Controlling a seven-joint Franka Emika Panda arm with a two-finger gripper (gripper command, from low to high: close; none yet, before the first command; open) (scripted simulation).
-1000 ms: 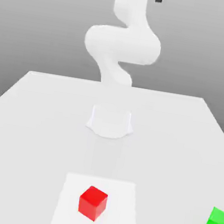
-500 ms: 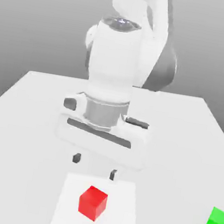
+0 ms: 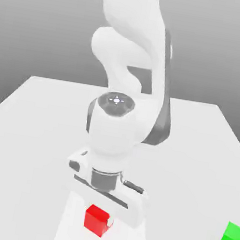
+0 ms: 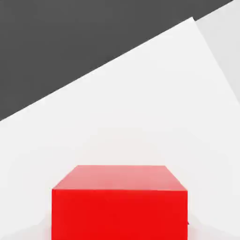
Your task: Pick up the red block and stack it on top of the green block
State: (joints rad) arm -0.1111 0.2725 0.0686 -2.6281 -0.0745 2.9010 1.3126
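We start w/ the arm (image 3: 128, 85): a sec ago it was folded up high and far back over the table (image 3: 47, 110), half a sec ago it hung mid-height w/ the hand clear above the pad, and now it's bent right down, wrist low over the near edge. That's the big change — approach is basically done.

Next, the gripper (image 3: 101, 217): the hand body sits just above and behind the red block (image 3: 97, 218), touching or nearly so. Jaws: we can't tell if they're open or closed, since the hand body hides them in the exterior view.

The red block hasn't moved; it's on the pale square pad (image 3: 72, 229), and looms close in the hand view (image 4: 119, 206). Green block (image 3: 232, 238) also unmoved, well apart at the exterior view's right edge.

Our read: pre-grasp or grasp stage, lift and carry to green not yet begun.
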